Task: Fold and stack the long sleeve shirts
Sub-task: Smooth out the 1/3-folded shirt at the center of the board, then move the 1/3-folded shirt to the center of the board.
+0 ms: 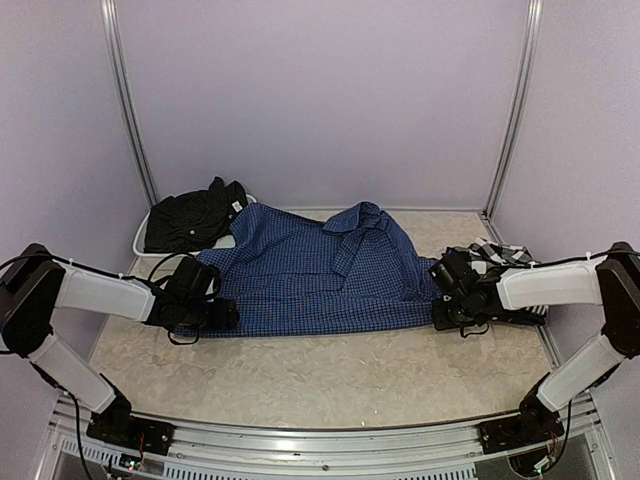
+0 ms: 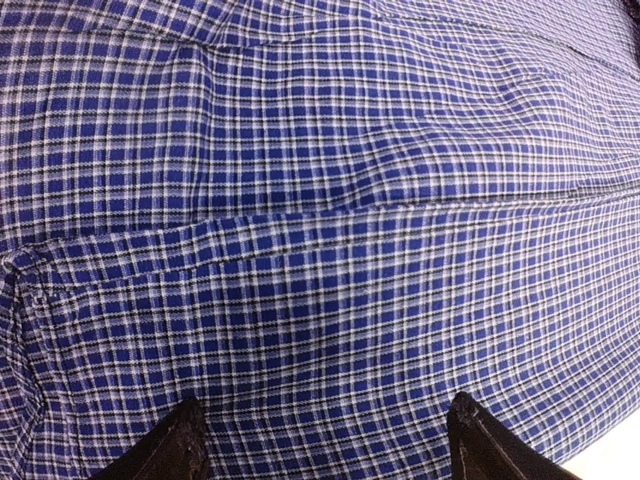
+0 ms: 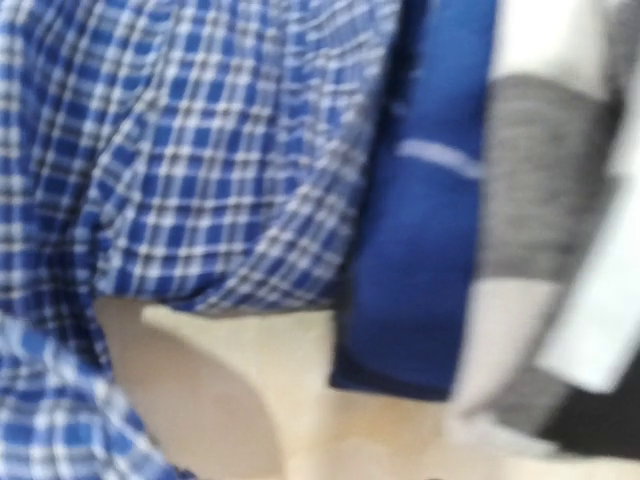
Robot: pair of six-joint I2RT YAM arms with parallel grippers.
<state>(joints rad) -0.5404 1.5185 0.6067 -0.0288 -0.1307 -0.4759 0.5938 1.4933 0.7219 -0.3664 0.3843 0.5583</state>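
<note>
Shirts lie in three spots on the beige table (image 1: 330, 375), read from the top view as a clock face. At the centre the blue shirt with fine dark check (image 1: 310, 275) is spread nearly flat, its collar rumpled toward 1 o'clock and its near hem running straight from 9 to 3. At 11 o'clock the plain black shirt (image 1: 195, 215) is heaped in a white bin (image 1: 140, 245), which touches the blue shirt's far left corner. At 3 o'clock the black-and-white check shirt (image 1: 503, 252) lies folded under the right arm. The left gripper (image 1: 225, 313) sits low at 9 o'clock on the blue shirt's near left corner; its wrist view shows two dark fingertips (image 2: 175, 448) spread wide apart over the checked cloth, released and pinching nothing. The right gripper (image 1: 443, 290) sits at the blue shirt's right edge at 3 o'clock. Its wrist view is blurred, showing blue check, a plain blue band and grey-and-white cloth, and I cannot tell whether it is clenched or grasping anything.
</note>
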